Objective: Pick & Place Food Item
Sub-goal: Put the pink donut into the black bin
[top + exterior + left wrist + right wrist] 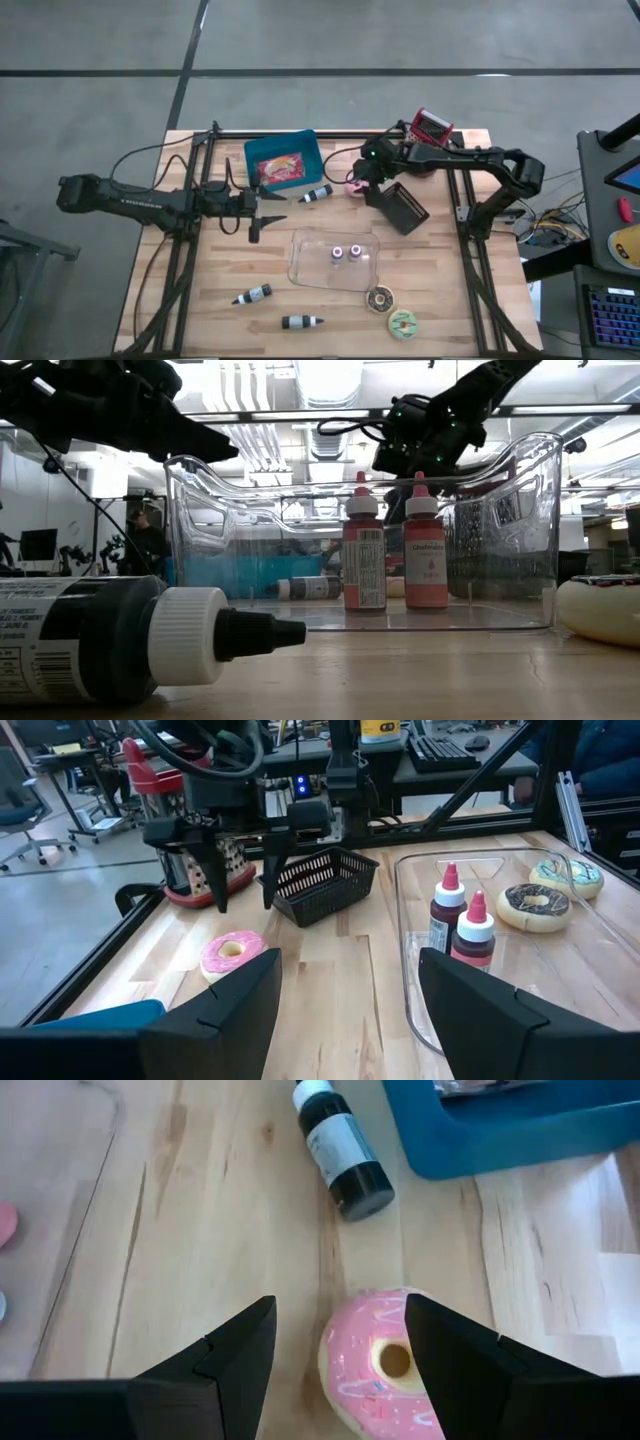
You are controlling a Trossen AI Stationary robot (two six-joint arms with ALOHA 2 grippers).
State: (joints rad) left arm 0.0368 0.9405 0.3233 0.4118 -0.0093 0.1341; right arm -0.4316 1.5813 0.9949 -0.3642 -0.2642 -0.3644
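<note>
On the pale plank desk (200,300), your glossy pink ring donut (385,1365) lies beside the blue bin (284,160); right tool (335,1342) hovers above it, spread, empty. Left tool (262,210) also spread, empty, but not above it.

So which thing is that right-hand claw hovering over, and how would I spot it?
Find the blue bin at the table's far side; just to its right lies a dark bottle, then a pink-frosted donut. The open right gripper hangs above it. Only this donut is pink.
</note>
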